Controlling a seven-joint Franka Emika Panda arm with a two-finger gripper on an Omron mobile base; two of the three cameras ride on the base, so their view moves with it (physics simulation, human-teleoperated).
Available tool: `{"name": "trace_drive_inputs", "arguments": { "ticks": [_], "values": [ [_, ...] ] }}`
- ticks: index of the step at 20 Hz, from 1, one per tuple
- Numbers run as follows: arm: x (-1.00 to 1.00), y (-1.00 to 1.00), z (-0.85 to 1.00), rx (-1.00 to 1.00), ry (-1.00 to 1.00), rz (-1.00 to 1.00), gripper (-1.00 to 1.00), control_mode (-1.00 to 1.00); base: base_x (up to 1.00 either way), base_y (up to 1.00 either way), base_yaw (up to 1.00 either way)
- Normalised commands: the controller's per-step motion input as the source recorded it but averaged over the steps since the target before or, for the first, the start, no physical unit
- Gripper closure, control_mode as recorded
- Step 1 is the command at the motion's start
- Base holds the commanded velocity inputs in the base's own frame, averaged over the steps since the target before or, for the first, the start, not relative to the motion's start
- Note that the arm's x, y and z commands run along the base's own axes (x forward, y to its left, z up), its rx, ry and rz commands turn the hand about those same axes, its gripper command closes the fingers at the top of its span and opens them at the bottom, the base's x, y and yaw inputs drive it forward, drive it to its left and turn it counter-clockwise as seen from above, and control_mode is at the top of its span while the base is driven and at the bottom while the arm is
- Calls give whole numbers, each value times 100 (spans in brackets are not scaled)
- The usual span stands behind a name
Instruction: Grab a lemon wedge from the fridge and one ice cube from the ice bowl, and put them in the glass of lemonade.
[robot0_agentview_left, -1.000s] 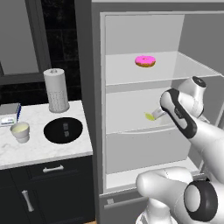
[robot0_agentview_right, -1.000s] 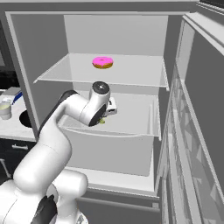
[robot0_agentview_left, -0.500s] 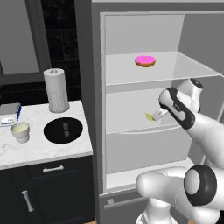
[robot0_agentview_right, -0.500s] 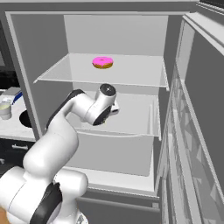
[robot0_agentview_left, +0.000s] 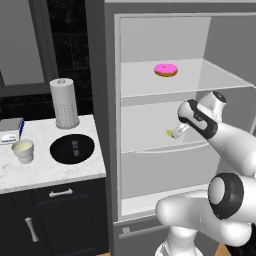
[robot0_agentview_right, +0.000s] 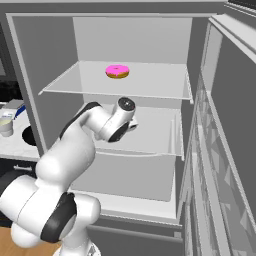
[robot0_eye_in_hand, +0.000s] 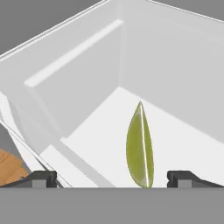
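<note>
The fridge stands open, and my arm reaches onto its middle shelf. The lemon wedge, small and yellow-green, lies on that shelf and sits between my open gripper's fingertips, closer to the right one. From the left base the wedge shows just left of the gripper. The glass of lemonade and the black ice bowl with ice cubes sit on the marble counter, left of the fridge.
A pink-iced doughnut lies on the upper shelf above my hand. A tall white perforated cylinder stands behind the ice bowl. The fridge door hangs open at the right. Dark drawer cabinets sit below the counter.
My hand has pushed deeper into the fridge along the middle shelf, still open around the lemon wedge. The wedge and the counter items stayed put.
</note>
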Motion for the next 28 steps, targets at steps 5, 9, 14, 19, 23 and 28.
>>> {"name": "trace_drive_inputs", "arguments": {
  "ticks": [5,9,14,19,23,28],
  "values": [
    [13,0,-9,0,0,2,-100,-100,0,0,0],
    [2,3,-27,0,0,4,-100,-100,0,0,0],
    [13,10,-37,0,0,3,-100,-100,0,0,0],
    [24,3,16,0,0,0,-100,-100,0,0,0],
    [9,0,8,0,0,0,-100,-100,0,0,0],
    [7,2,-16,0,0,0,-100,-100,0,0,0]
  ]
}}
